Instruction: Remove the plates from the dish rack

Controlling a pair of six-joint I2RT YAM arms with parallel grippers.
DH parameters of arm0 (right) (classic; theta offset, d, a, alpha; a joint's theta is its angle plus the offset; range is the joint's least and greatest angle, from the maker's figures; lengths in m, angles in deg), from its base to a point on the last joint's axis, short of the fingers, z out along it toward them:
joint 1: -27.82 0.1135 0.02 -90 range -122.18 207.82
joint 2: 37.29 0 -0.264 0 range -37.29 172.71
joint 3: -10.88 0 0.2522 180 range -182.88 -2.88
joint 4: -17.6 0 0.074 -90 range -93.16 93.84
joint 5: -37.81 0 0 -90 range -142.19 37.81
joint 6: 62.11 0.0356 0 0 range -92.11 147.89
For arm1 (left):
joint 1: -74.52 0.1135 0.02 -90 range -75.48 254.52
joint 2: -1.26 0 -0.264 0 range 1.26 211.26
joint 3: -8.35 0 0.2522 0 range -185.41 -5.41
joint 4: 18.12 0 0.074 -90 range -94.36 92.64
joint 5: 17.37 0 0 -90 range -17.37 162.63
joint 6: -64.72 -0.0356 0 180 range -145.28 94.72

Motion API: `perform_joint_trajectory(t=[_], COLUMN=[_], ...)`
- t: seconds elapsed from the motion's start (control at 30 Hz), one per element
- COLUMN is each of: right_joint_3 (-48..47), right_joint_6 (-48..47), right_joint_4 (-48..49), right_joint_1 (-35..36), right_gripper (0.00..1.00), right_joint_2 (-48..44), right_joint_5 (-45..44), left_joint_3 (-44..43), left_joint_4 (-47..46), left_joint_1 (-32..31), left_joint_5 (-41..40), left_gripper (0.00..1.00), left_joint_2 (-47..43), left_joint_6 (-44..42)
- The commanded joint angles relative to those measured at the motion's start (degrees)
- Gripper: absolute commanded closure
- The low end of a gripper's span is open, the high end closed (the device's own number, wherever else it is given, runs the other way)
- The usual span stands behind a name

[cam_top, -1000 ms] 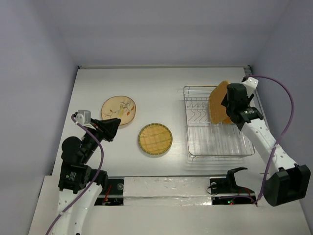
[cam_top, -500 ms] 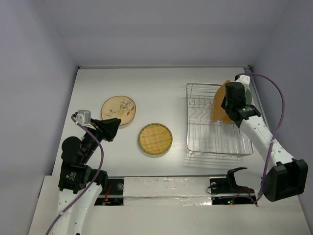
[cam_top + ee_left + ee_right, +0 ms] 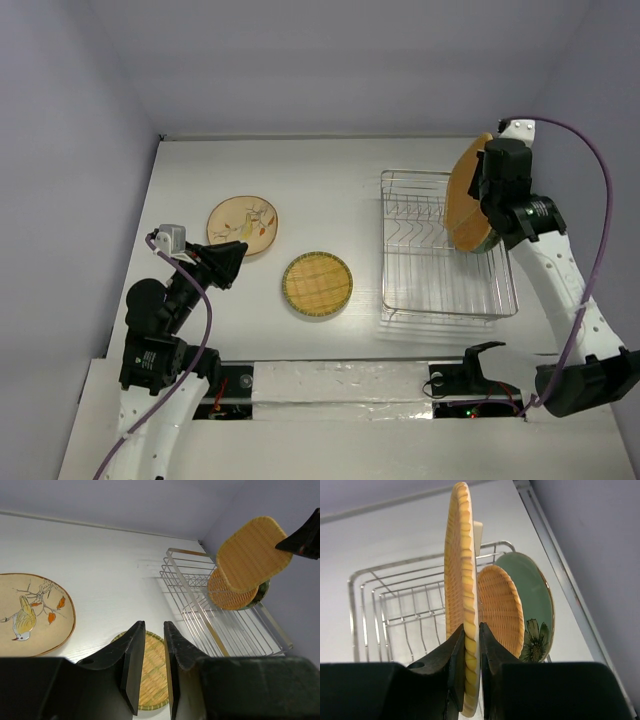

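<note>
My right gripper (image 3: 482,196) (image 3: 471,630) is shut on the rim of a large orange-yellow woven plate (image 3: 464,195) (image 3: 461,575). It holds the plate on edge above the far right part of the silver wire dish rack (image 3: 400,262) (image 3: 375,597). A smaller orange woven plate (image 3: 502,607) (image 3: 227,595) and a pale green plate (image 3: 536,605) stand in the rack. A cream plate with a bird drawing (image 3: 243,224) (image 3: 30,612) and a yellow woven plate (image 3: 317,284) (image 3: 150,675) lie on the table. My left gripper (image 3: 238,254) (image 3: 154,630) is shut but for a narrow slit, empty, to the left of the yellow plate.
The white table (image 3: 330,190) is walled at the back and both sides. The rack stands close to the right wall (image 3: 575,120). A black bracket (image 3: 470,365) sits at the near edge below the rack.
My right gripper has lifted the large woven plate up out of the rack prongs and a little to the right. The left arm has not moved.
</note>
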Motion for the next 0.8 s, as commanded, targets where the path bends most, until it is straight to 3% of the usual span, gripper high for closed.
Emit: perform_joint_trajectory(t=[0.0,0.07,0.2,0.27,0.4,0.5,0.77], right_joint_3=[-6.6,-7.3,-3.0,2.4,12.0,17.9,22.0], right_joint_6=[-1.4,-0.3,3.9,7.0,12.6,15.8,19.3], right_joint_4=[0.5,0.2,5.8,11.6,24.3,36.1,43.8], right_joint_1=[2.2,4.1,8.7,13.1,18.9,22.6,26.7], right_gripper=[1.0,1.0,1.0,1.0,1.0,1.0,1.0], right_joint_2=[-4.8,-6.2,-10.7,-11.1,-9.5,-7.1,1.2], right_joint_5=[-2.1,-1.4,13.9,19.0,40.1,49.8,57.3], left_joint_3=[-0.3,-0.2,-0.3,-0.4,-0.3,-0.4,-0.4], left_joint_4=[-2.4,-2.4,-2.3,-2.4,-2.2,-2.2,-2.3], left_joint_1=[-0.4,-0.4,-0.4,-0.4,-0.4,-0.4,0.2], left_joint_5=[0.5,0.4,0.5,0.4,0.2,0.2,0.2], left_gripper=[0.81,0.81,0.81,0.81,0.81,0.81,0.81], left_joint_2=[0.4,0.4,0.3,0.2,0.3,0.5,0.6], left_joint_6=[-0.2,-0.1,-0.1,-0.1,-0.1,-0.1,-0.1])
